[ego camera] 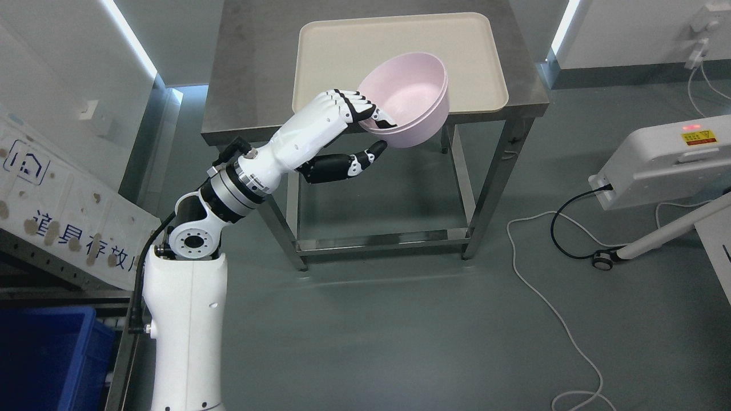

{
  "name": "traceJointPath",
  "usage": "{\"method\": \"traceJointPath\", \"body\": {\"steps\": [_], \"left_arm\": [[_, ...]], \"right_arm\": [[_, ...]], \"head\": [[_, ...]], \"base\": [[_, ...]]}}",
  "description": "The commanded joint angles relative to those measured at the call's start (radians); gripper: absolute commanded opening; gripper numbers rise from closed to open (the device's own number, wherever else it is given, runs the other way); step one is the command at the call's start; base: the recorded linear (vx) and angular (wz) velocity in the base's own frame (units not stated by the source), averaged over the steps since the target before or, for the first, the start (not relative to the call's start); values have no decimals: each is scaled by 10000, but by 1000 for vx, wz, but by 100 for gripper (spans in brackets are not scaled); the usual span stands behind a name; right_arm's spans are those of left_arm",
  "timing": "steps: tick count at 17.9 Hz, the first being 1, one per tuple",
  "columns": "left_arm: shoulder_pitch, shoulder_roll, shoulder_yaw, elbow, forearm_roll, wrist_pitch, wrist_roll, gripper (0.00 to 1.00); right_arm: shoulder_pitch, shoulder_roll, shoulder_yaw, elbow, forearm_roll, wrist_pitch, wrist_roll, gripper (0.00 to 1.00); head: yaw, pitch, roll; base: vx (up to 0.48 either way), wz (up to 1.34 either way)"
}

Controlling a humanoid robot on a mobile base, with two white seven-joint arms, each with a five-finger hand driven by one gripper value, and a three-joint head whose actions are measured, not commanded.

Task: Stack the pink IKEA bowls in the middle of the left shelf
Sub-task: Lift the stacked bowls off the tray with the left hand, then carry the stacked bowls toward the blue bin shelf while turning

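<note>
Fingers (365, 111) of the white left hand (342, 123) pinched the rim of the nested pink plastic bowls (414, 105), curled over the near lip and into the bowl while the black thumb (368, 155) pressed against the outer wall from below. The bowls hung tilted, mouth turned toward the camera, in front of the near edge of the cream rectangular plastic tray (342, 51) that lay on the grey steel desk (251, 68). A blue plastic bin (51, 354) sat at the lower left, and white cables (548, 308) trailed across the grey floor (400, 342).
</note>
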Motion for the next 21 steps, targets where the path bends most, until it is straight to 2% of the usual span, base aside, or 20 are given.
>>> {"method": "traceJointPath", "body": {"steps": [1,18,21], "left_arm": [[296,175,540,-663,76,-30,3,6],[618,175,432,-893,61,-45,3,6],[633,175,65,-893,61,-30,64,6]], "right_arm": [[-5,-174,0,0,0,-7,-5,100],[-5,-174,0,0,0,-7,-5,100],[-5,-174,0,0,0,-7,-5,100]], "head": [[0,0,0],[0,0,0],[0,0,0]], "base": [[-299,116],[-292,163],[-285,-71]]}}
